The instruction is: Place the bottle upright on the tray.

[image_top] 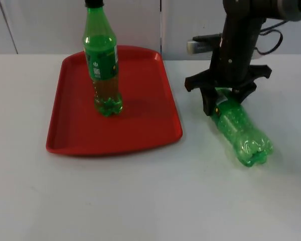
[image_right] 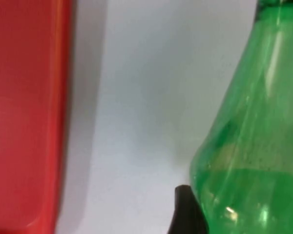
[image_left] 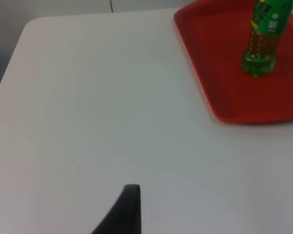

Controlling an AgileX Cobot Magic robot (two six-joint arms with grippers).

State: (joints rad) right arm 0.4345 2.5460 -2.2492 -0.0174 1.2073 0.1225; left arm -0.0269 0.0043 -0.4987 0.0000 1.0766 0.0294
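Your right gripper [image_top: 224, 103] is down at the counter [image_top: 140, 201], its fingers closed on the neck end of the lying bottle [image_top: 241, 130]. In the right wrist view the green shoulder of that bottle [image_right: 249, 146] sits right against one fingertip [image_right: 185, 214], and the fingers are closed on it. The bottle lies on its side, its base pointing away from the gripper toward the near edge of the counter, and its neck tucked under the gripper.

Off to the gripper's side, across a strip of bare counter, is the red tray [image_top: 140, 130]. One upright bottle [image_top: 103, 70] already stands on it (labelled, part-full, toward the far half of the tray).

You look to be at the grasp step: positioned over the bottle, already holding it. Next you would need to lift so the base swings down, carry it over the tray rim and set it on bare tray floor, apart from the standing bottle.

Your left arm waits; the left gripper's fingertip [image_left: 124, 212] hangs over bare counter, well away from the tray, and you cannot tell how its fingers stand.
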